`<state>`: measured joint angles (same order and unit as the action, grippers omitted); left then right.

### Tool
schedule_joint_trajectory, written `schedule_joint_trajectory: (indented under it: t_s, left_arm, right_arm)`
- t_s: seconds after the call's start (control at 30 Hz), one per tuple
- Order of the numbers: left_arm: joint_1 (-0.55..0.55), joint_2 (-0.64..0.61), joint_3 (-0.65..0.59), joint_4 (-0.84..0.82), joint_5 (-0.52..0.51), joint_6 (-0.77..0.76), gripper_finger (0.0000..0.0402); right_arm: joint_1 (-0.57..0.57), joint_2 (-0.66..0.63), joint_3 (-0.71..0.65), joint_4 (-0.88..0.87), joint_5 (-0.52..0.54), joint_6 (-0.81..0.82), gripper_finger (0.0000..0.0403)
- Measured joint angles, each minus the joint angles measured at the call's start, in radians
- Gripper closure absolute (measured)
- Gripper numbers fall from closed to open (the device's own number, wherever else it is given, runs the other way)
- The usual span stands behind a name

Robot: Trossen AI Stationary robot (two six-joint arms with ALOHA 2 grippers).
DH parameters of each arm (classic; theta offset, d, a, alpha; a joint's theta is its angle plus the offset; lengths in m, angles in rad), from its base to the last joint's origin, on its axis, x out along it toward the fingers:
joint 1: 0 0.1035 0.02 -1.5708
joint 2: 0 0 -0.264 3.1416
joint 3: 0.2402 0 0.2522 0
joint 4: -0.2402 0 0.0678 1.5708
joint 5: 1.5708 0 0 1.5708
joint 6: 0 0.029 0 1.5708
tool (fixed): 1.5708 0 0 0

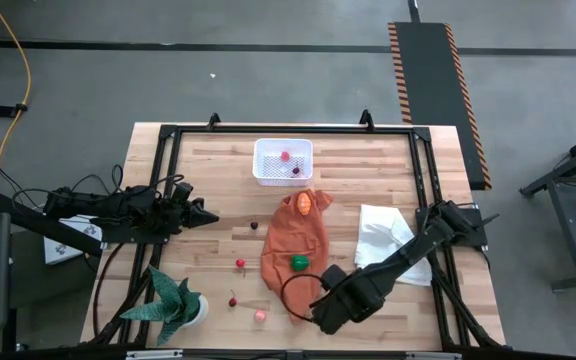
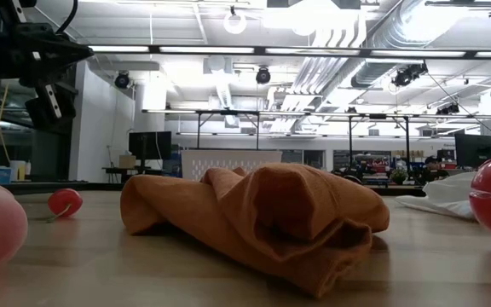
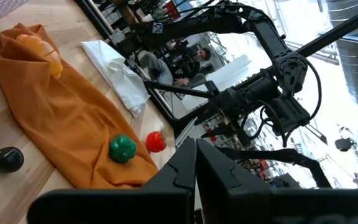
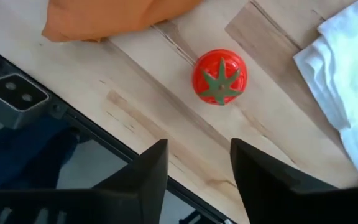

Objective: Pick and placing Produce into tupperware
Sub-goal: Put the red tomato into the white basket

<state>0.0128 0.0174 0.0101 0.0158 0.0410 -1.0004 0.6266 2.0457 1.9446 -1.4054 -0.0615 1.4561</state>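
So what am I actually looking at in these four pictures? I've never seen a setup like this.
Two dark robot arms work at a wooden table. One picture looks straight down, one looks level across the tabletop, and one camera sits on each arm's wrist. The left tool is shut and holds nothing. The right tool, near the table's front edge, is open with a red toy tomato lying just ahead of it, not held. On the table lie an orange cloth with a green toy and an orange toy on it, a white cloth, a potted plant, a few scattered small toys, and a white tub already holding two pieces.
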Motion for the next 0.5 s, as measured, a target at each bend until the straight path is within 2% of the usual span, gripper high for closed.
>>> schedule_joint_trajectory:
  t_s: [0.33,0.5]
  left_arm:
    - [0.000,0.000,0.000,0.000,0.000,0.001,0.0401]
    - [0.000,0.000,0.000,0.000,0.000,0.001,0.0401]
  right_arm:
    - [0.002,0.000,-0.020,-0.027,0.030,-0.086,0.0153]
    - [-0.001,0.000,-0.079,-0.015,0.024,-0.097,0.0128]
